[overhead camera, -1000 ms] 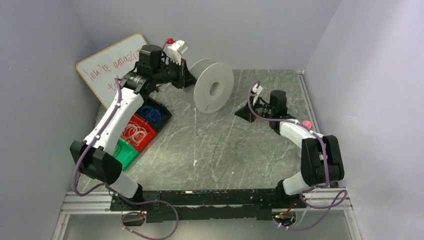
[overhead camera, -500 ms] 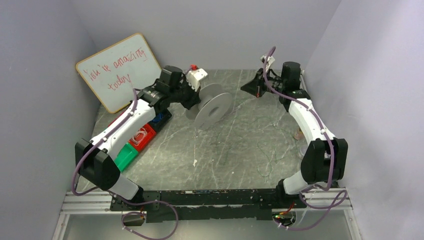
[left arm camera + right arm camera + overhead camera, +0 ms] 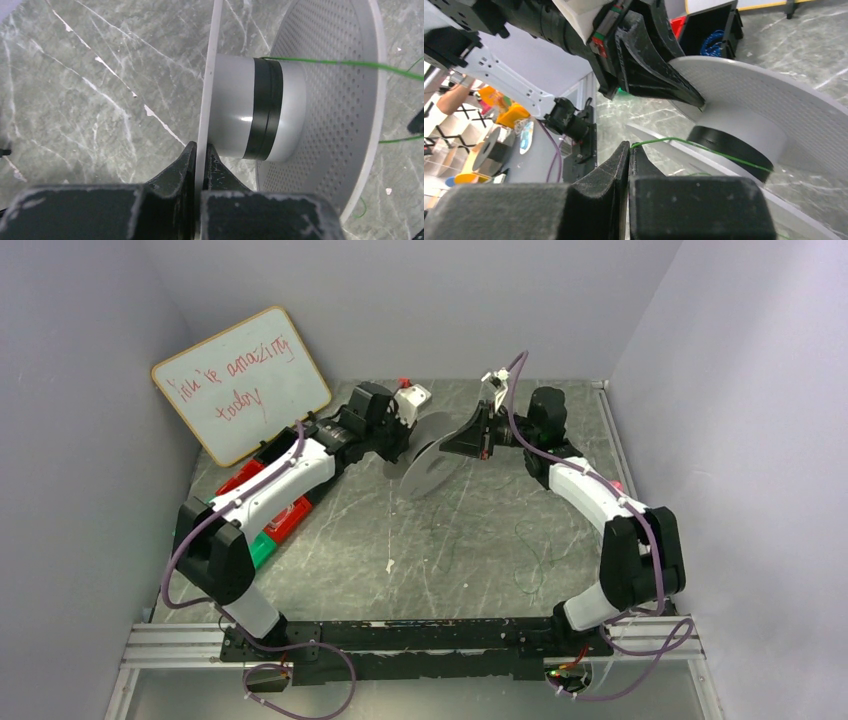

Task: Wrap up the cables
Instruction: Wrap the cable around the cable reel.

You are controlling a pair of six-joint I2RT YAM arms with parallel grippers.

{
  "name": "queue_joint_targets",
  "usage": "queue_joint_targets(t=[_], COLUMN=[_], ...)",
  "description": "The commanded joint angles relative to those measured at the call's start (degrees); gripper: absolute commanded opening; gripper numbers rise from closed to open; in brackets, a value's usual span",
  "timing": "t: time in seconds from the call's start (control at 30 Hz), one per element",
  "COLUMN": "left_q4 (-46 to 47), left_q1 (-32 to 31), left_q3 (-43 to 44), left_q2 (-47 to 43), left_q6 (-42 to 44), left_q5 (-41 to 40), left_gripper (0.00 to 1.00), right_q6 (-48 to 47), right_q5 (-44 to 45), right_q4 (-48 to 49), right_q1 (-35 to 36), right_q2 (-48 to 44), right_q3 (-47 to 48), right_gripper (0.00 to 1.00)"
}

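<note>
Grey-green marbled stone with white veins makes up the table (image 3: 400,530), and pale lavender walls (image 3: 420,300) close it in on the left, far and right sides. We see a whiteboard (image 3: 240,380) with a wooden frame and red handwriting leaning against the far left wall. Red (image 3: 290,515) and green (image 3: 262,548) plastic bins sit on the left of the table, partly under the left arm. An aluminium rail (image 3: 180,645) runs along the near edge.

The green cable (image 3: 340,62) is hair-fine. One stretch of it runs taut and straight from the hub of the spool (image 3: 432,465) out to the right. More of it lies as loose squiggles on the table (image 3: 535,565) at the near right, just beside the right arm.

The spool stands at the far middle of the table, tilted. It is smooth, pale grey plastic, with a round hub ringed by a glossy black band. Its flanges are thin discs, and one is perforated all over with small holes.

The left claw (image 3: 199,150) is matte black and scuffed, and it is clamped tight on the rim of the left flange. The right claw (image 3: 629,147) sits just right of the spool with its fingers pressed together, and we see the green cable pinched at their tips.
</note>
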Motion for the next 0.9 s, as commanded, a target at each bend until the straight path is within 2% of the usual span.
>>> queue_joint_targets(t=[0.0, 0.17, 0.3, 0.5, 0.63, 0.87], left_q4=[1.98, 1.53, 0.34, -2.57, -2.90, -4.81], left_q1=[1.64, 1.63, 1.70, 1.65, 1.95, 5.34], left_q3=[3.04, 3.68, 4.69, 8.14, 9.87, 14.27], left_q2=[1.71, 2.97, 3.33, 3.15, 2.48, 2.08], left_q6=[-5.01, -9.12, -11.81, -18.52, -21.78, -27.58], left_q5=[-8.89, -9.88, -8.79, -9.24, -10.31, -3.42], left_gripper=[0.02, 0.02, 0.02, 0.02, 0.02, 0.02], right_q6=[13.60, 9.45, -0.96, -12.48, -16.14, -19.48], right_q5=[-9.77, -7.89, -5.50, -3.89, -4.46, -7.63], right_q4=[19.38, 15.86, 3.78, -5.93, -8.42, -11.03], right_q1=[3.51, 7.98, 9.84, 11.10, 12.65, 14.79], right_q2=[-2.07, -1.06, -0.94, -0.92, -0.55, 2.19], right_q3=[0.02, 0.40, 1.39, 1.56, 1.10, 1.34], right_gripper=[0.05, 0.06, 0.08, 0.11, 0.11, 0.12])
